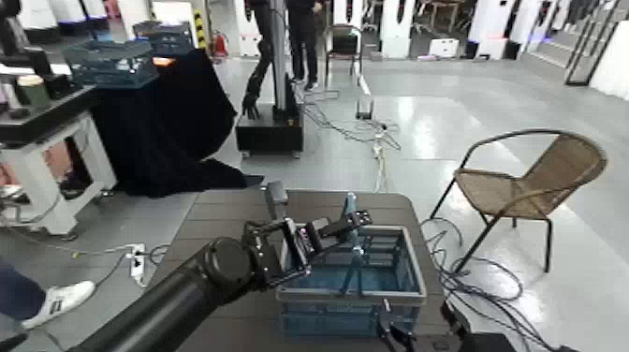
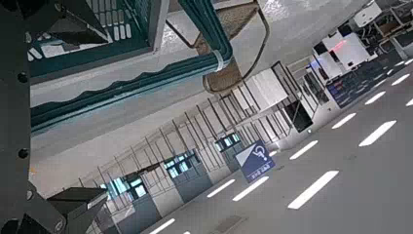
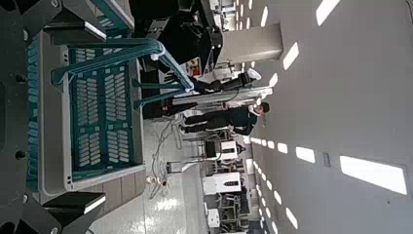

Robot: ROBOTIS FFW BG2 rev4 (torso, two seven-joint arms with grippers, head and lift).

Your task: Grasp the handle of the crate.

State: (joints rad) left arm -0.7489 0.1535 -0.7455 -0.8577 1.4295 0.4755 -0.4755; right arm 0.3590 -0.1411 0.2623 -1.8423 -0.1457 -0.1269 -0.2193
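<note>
On the dark table (image 1: 215, 211) in the head view we see the crate (image 1: 351, 281), blue with a grey rim, its handle (image 1: 354, 251) raised upright across the middle. Our left gripper (image 1: 348, 225) reaches over the crate's far left corner, just beside the top of the handle; its fingers stand wide open. Our right gripper (image 1: 398, 332) sits low at the crate's near edge. A wicker chair (image 1: 524, 183) stands on the floor well apart to the right.

From the left wrist view we see the handle (image 2: 209, 29) close by, the chair (image 2: 234, 49) beyond it.

From the right wrist view the crate (image 3: 93, 112) lies between the spread fingers (image 3: 78, 207), which hold nothing, with the handle (image 3: 146, 58) arching above it.
</note>
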